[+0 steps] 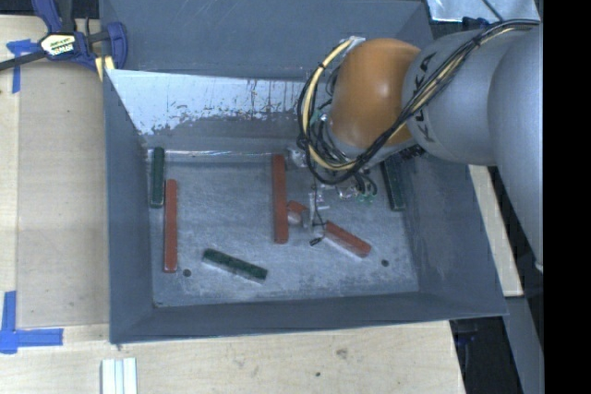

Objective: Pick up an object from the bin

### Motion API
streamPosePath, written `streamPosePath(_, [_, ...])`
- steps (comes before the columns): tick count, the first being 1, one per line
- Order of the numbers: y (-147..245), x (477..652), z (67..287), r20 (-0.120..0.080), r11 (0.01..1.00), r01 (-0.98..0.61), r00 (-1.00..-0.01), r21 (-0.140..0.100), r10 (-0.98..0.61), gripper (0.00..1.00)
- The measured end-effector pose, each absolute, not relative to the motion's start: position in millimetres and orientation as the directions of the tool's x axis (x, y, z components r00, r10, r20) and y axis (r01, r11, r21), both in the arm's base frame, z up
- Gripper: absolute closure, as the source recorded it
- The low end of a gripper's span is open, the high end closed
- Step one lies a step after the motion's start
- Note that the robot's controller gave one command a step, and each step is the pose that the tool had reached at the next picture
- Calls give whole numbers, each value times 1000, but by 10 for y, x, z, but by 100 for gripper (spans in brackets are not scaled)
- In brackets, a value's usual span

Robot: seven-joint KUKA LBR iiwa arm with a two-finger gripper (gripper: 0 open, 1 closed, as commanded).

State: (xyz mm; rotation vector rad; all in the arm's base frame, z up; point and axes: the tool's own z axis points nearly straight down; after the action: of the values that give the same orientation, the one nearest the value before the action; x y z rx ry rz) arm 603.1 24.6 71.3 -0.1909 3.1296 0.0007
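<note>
My gripper hangs low in the middle of the bin, under the orange wrist cover. It stands right at the upper left end of a short red stick that lies slanted on the floor. Just left of it a longer red stick lies upright in the view, with a small red piece between that stick and the gripper. Whether the gripper touches any of them I cannot tell.
A long red stick and a dark green stick lie along the left wall. Another green stick lies slanted near the front. A dark stick leans by the right wall, partly under the arm.
</note>
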Motion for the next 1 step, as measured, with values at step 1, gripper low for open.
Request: streamPosePath(1, [217,5457,771,-4,997,-72,-997,0,-72,0])
